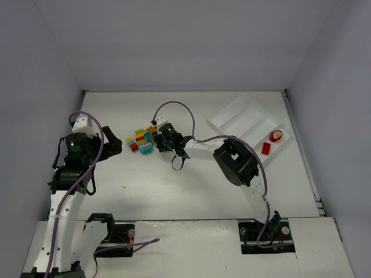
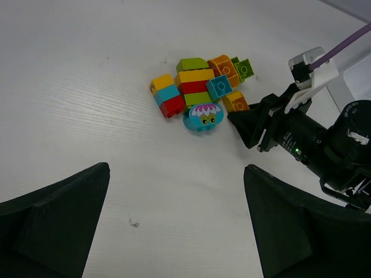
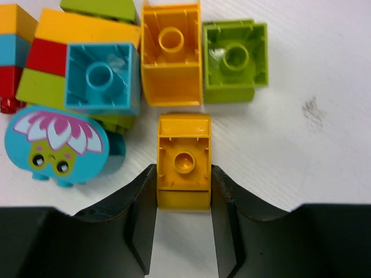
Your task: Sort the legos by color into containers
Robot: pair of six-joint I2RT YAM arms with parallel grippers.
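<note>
The right tool (image 3: 184,179) is clamping an orange-yellow brick (image 3: 184,162) between its two fingers (image 3: 130,226). The brick is lying hollow side up on the white surface (image 3: 324,156), at the near edge of the pile of bricks (image 1: 141,141). Just beyond it, a second orange brick (image 3: 171,55) and a green brick (image 3: 235,58) are lying side by side, with a teal brick (image 3: 103,78) to their left. A blue flower-faced piece (image 3: 55,145) is sitting beside the tool. The white tray (image 1: 240,116) is sitting well apart to the right, holding two red pieces (image 1: 266,148) in its near-end compartment. The left tool (image 2: 174,231) is hovering near the pile, fingers spread wide, gripping nothing.
</note>
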